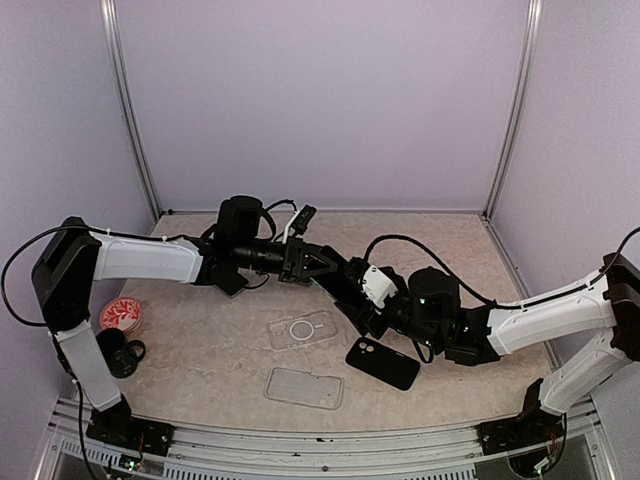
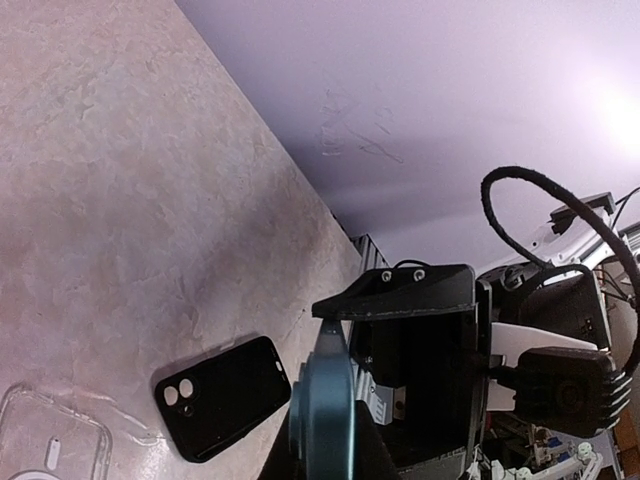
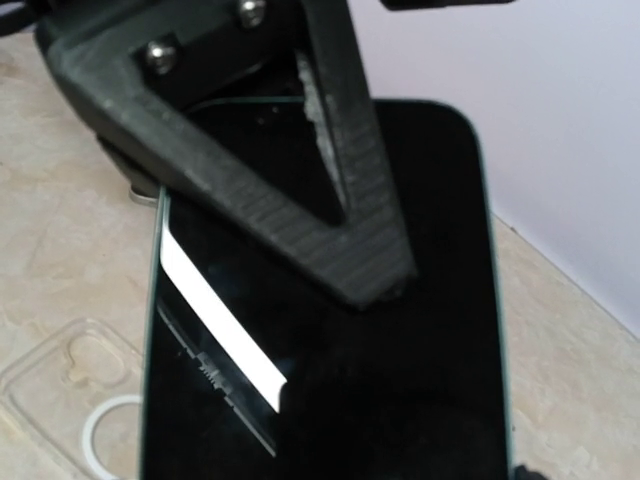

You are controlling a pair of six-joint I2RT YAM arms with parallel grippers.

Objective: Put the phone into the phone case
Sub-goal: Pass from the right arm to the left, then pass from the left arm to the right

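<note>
The phone (image 3: 330, 380) was off the table (image 1: 220, 350), held in the air between the two arms at the middle of the overhead view. The left gripper (image 1: 322, 266) was clamped on the phone's flat faces. In the right wrist view one of its fingers (image 3: 330, 200) came down from the top of the frame and lay pressed on the dark screen, which filled most of the picture. In the left wrist view the phone (image 2: 325, 410) stood edge-on at the bottom centre, a thin bluish strip.

The right gripper (image 1: 352, 290) reached in from the lower right with its jaws set wide. In the left wrist view, one of its fingers (image 2: 400, 295) had its tip against the phone's upper edge, so it seemed to grip the phone across its width. The opposite finger was hidden.

Three cases lay flat on the table below, none touching the phone. A clear case with a ring (image 1: 302, 329) lay just below centre, a black case (image 1: 382, 363) to its right, and a plain clear case (image 1: 304, 387) nearer the bottom edge. In the left wrist view, the black case (image 2: 222, 396) showed its camera cut-outs. At the left of the overhead view sat a red-and-white dish (image 1: 122, 315), with a black mug (image 1: 118, 352) just below it.
</note>
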